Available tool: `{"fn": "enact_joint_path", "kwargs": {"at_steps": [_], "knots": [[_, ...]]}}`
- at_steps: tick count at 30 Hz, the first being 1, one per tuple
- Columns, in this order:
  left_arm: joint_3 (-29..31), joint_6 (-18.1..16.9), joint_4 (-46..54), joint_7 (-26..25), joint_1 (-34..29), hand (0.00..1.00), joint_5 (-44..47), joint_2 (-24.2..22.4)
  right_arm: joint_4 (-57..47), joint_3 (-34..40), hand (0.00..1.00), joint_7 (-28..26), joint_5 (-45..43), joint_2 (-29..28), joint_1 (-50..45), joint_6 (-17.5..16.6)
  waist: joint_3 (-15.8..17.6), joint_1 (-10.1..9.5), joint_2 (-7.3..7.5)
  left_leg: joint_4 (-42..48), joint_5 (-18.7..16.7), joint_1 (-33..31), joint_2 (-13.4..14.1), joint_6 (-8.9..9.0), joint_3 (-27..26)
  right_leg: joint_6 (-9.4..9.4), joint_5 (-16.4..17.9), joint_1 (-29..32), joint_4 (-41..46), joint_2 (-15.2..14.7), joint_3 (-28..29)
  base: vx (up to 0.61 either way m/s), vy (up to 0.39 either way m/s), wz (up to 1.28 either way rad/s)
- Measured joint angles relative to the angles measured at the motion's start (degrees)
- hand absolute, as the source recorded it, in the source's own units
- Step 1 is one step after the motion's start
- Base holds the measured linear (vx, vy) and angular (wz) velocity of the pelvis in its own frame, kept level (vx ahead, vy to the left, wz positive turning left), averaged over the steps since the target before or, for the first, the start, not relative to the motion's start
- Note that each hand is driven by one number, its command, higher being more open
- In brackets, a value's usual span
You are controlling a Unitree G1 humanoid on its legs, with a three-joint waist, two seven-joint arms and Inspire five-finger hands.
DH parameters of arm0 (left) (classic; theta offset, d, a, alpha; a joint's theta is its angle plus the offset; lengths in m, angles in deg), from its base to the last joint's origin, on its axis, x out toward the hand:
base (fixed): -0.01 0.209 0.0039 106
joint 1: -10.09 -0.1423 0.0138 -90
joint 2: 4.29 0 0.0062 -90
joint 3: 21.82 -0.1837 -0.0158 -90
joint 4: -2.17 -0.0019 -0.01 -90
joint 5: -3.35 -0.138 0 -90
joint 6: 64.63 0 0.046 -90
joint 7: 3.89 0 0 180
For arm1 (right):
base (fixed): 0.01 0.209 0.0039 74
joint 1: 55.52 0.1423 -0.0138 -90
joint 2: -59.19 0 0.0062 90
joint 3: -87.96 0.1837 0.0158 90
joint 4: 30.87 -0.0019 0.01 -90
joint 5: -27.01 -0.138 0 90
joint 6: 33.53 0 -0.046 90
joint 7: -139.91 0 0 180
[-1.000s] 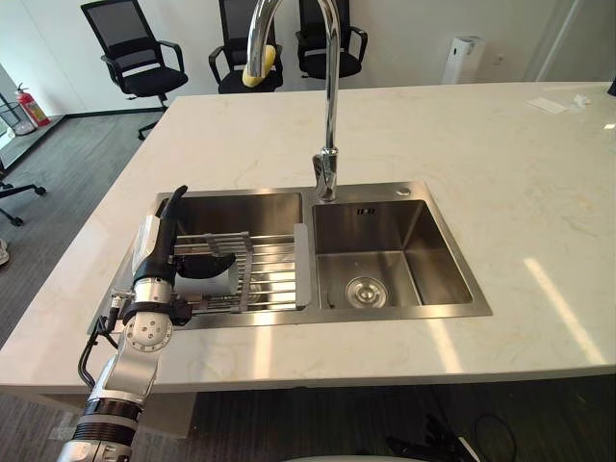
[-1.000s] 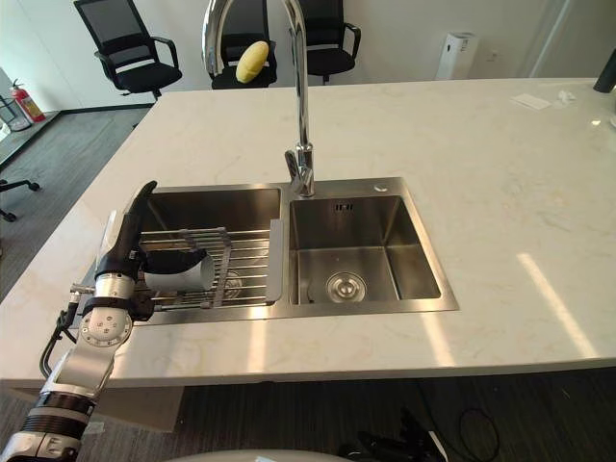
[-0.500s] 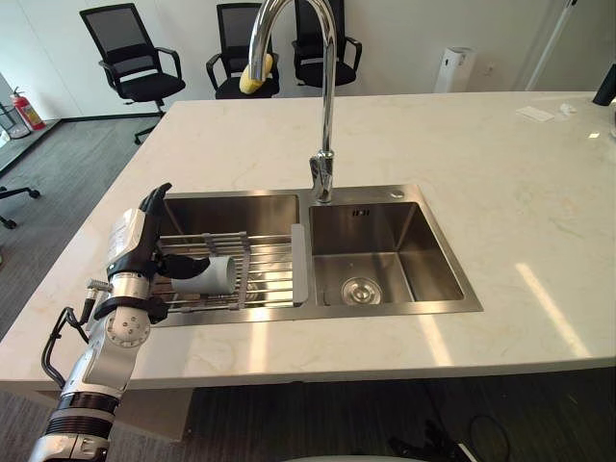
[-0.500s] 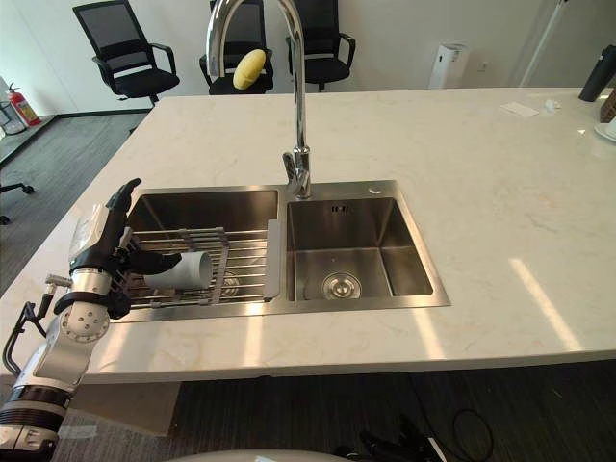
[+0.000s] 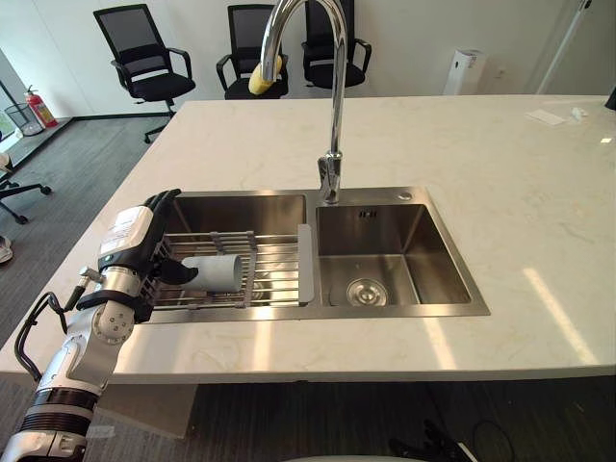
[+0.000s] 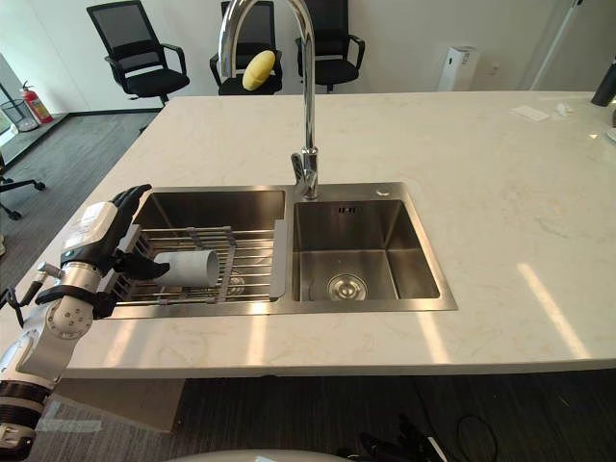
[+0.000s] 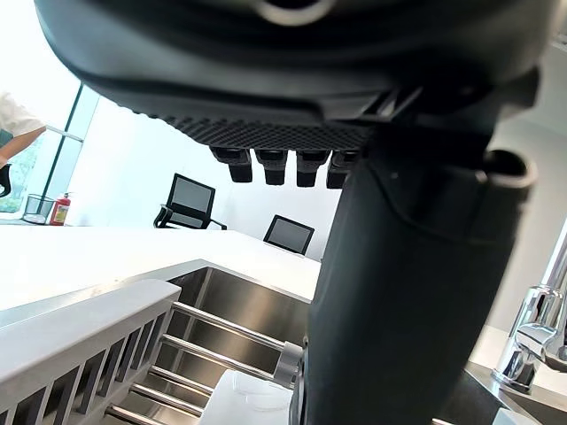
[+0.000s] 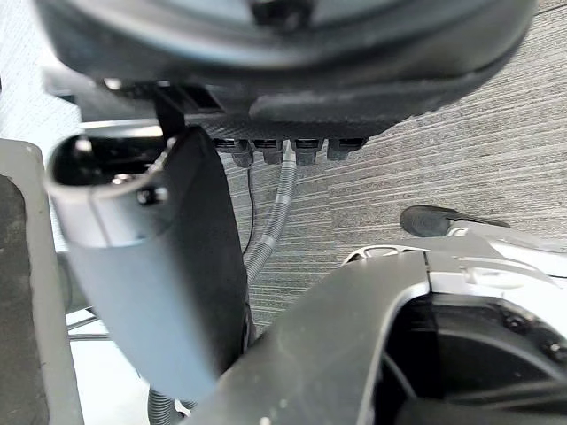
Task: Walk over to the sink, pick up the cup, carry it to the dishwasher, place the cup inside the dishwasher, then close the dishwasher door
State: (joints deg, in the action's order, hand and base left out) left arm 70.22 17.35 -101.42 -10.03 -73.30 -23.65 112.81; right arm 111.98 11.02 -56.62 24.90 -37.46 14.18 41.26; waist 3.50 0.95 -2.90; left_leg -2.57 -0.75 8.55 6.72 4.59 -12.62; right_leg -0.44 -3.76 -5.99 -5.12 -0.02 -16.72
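Observation:
A pale cup (image 5: 218, 271) lies on its side on the wire rack (image 5: 274, 269) across the left basin of the steel sink (image 5: 452, 255). My left hand (image 5: 129, 252) stands at the basin's left rim, right beside the cup's left end. Its fingers (image 5: 160, 202) are straight and lean over the rim, and the thumb (image 5: 179, 273) reaches to the cup's end without closing on it. In the left wrist view the cup (image 7: 249, 399) shows just past the thumb. My right hand (image 8: 283, 53) hangs low over grey carpet, fingers relaxed and holding nothing.
A tall chrome faucet (image 5: 333, 144) rises behind the divider between the basins. The right basin (image 5: 385, 265) has a drain (image 5: 366, 292). White countertop (image 5: 500, 164) surrounds the sink. Office chairs (image 5: 144, 60) stand beyond, one with a yellow object (image 6: 257, 69).
The camera has shifted slightly. My left hand has drawn back to the left off the cup, so more of the cup now shows.

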Motion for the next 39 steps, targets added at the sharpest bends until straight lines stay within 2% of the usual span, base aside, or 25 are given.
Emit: {"fn": "enact_joint_path", "kwargs": {"at_steps": [5,26,35,39], "knots": [[-0.1,-1.6,0.1,2.1,0.0,1.00,0.0,1.7,0.0,0.1,1.00,-0.6,0.0,0.2,0.0,0.0,-0.1,0.01,-0.09,-0.2,0.1,0.0,-0.1,-0.04,0.3,-0.02,0.0,0.0,0.2,0.0,-0.4,0.04,0.020,0.03],[-5.1,-2.3,-0.3,10.8,0.0,1.00,-4.7,1.8,-0.2,0.1,1.00,-1.1,0.0,0.5,0.0,0.5,-0.2,0.33,-0.25,-0.4,0.1,0.0,0.0,0.13,-0.3,0.04,0.0,0.3,0.2,0.0,0.2,0.01,0.006,-0.01],[-6.0,-1.6,-1.3,11.9,0.0,1.00,-4.7,2.2,-0.7,0.0,1.00,-1.2,0.0,0.5,0.0,0.5,-0.2,1.40,-0.46,-0.2,0.1,0.2,0.0,0.21,-0.6,-0.02,-0.1,0.3,0.2,0.0,0.5,0.00,0.001,0.00],[-7.8,-0.7,-3.6,12.8,2.1,1.00,-4.6,3.0,-0.9,0.0,1.00,-1.2,0.0,0.5,0.0,0.9,-0.2,1.47,-0.49,0.0,0.0,0.3,0.1,0.35,-0.9,-0.10,-0.1,0.2,0.1,0.1,0.8,0.00,0.016,-0.05]]}}
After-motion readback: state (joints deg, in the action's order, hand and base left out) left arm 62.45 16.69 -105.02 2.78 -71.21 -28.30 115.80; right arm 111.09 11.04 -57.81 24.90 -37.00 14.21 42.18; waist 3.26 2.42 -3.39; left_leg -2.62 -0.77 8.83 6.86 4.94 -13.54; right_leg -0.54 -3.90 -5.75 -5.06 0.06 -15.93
